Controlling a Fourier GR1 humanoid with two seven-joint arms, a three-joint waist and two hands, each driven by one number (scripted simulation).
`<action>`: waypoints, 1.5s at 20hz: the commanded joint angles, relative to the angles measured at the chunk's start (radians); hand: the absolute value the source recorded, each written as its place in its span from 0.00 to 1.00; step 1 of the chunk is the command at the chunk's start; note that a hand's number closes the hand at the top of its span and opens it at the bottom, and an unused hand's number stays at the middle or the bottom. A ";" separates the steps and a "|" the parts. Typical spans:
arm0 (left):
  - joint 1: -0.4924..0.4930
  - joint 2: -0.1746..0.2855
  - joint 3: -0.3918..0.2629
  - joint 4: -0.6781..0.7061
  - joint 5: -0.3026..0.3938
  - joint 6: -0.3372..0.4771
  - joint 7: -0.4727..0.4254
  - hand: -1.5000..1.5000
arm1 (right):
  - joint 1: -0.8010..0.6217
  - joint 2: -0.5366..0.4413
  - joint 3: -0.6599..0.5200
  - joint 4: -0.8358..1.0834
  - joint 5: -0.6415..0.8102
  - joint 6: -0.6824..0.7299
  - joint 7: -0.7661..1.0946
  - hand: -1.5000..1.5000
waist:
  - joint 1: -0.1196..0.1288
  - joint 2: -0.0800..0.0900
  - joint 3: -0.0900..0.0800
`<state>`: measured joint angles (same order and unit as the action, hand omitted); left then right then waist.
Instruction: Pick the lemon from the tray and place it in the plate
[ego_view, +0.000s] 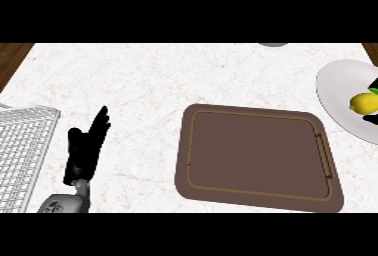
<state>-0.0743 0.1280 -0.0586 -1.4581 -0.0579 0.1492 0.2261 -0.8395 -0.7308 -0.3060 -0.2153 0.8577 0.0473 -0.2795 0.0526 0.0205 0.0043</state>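
Observation:
The yellow lemon (362, 103) is at the view's right edge, over the pale round plate (336, 92). Only black fingers of my right hand (372, 120) show there, just above and just below the lemon, curled round it; the rest of the hand is cut off by the edge. Whether the lemon touches the plate I cannot tell. The brown tray (258, 157) lies in the middle of the counter with nothing in it. My left hand (83, 147) rests open at the lower left, fingers pointing up, far from the tray and the lemon.
A white wire rack (26, 155) fills the left edge beside my left hand. A small grey object (273, 44) peeks in at the top edge. Bare marble counter (148, 85) lies between the rack and the tray.

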 joint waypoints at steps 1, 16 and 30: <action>0.003 0.004 0.008 -0.013 -0.001 0.002 -0.004 0.50 | 0.004 -0.004 0.000 0.041 -0.001 0.041 -0.112 0.00 | 0.008 0.004 0.001; -0.016 0.002 0.021 -0.008 0.009 -0.003 0.012 0.50 | 0.028 -0.121 -0.387 0.101 -0.413 0.366 -0.379 0.00 | -0.014 0.002 0.003; -0.058 -0.001 0.042 0.043 0.000 -0.001 0.002 0.50 | 0.102 -0.090 -0.377 0.048 -0.437 0.421 -0.460 0.00 | -0.013 0.001 0.001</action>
<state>-0.0841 0.1281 -0.0393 -1.4617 -0.0629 0.1456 0.2382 -0.7347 -0.8072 -0.6811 -0.1609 0.4295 0.4158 -0.7079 0.0426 0.0200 0.0061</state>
